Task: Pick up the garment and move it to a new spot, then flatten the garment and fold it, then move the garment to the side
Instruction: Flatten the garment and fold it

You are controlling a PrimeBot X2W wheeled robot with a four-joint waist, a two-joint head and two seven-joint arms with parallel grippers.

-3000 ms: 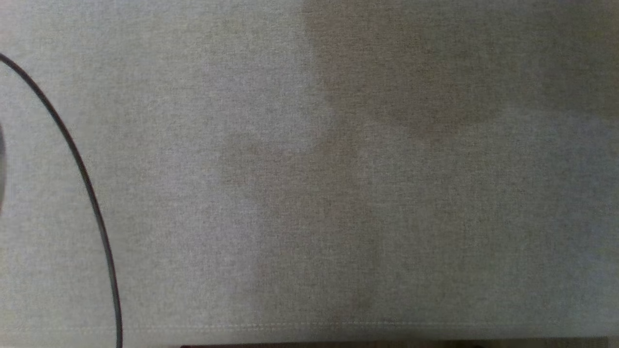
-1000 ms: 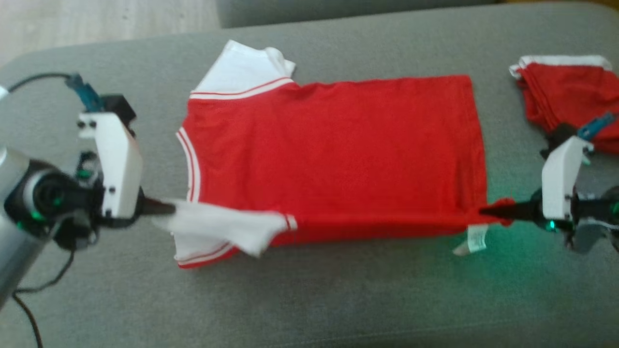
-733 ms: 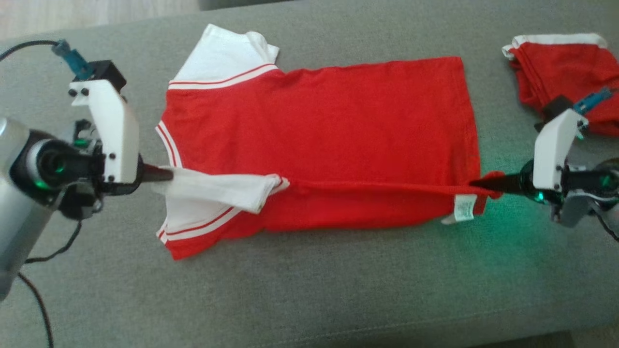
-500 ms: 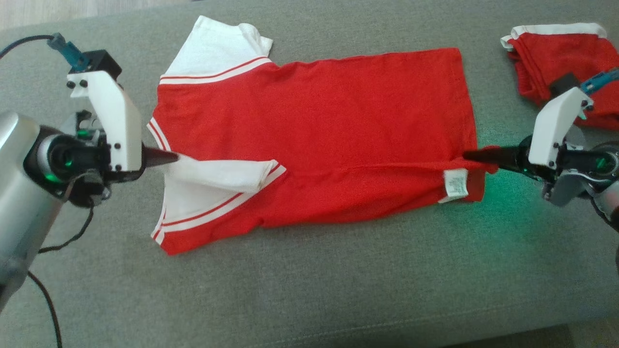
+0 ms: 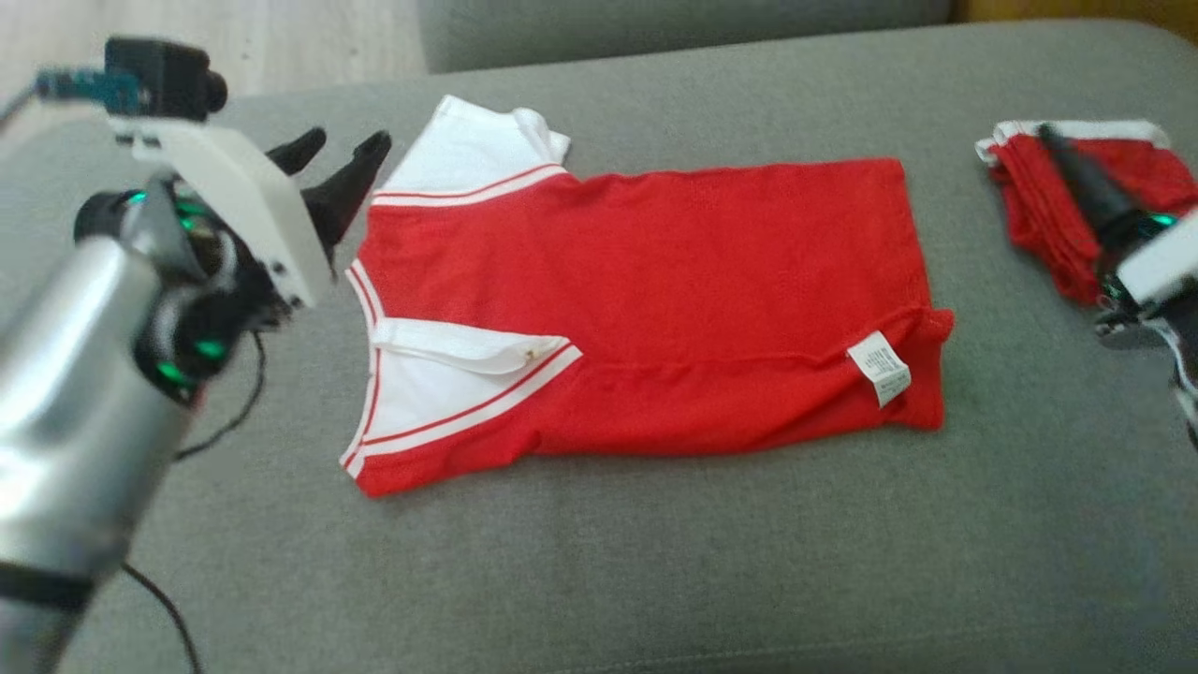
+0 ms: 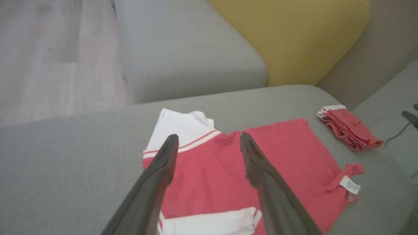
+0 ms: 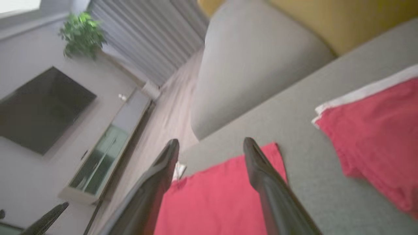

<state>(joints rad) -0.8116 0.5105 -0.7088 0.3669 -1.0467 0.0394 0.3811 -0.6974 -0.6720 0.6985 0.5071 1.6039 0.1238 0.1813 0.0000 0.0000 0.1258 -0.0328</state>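
Note:
A red shirt [image 5: 655, 281] with white sleeves lies flat on the grey sofa seat [image 5: 599, 562]. Its near edge is folded over, with the near sleeve [image 5: 459, 346] doubled back and a white label [image 5: 880, 368] showing. My left gripper [image 5: 342, 150] hovers open beside the far sleeve, above the collar end. In the left wrist view, the left gripper [image 6: 209, 140] is spread wide over the shirt [image 6: 287, 156]. At the right my right gripper [image 5: 1053, 145] is off the shirt, and in its wrist view the right gripper [image 7: 211, 144] stands open and empty above the shirt's hem [image 7: 215, 202].
A folded red and white garment [image 5: 1095, 197] lies at the seat's far right, under my right gripper. A yellow cushion [image 6: 287, 39] and a grey armrest [image 6: 183, 55] stand behind. Wood floor [image 5: 262, 37] lies past the far left. A cable [image 5: 225, 421] trails from my left arm.
Both grippers have let go of the shirt's near edge, which now lies folded over. They opened and moved away, the left to the far sleeve, the right over the folded garment. The camera shifted.

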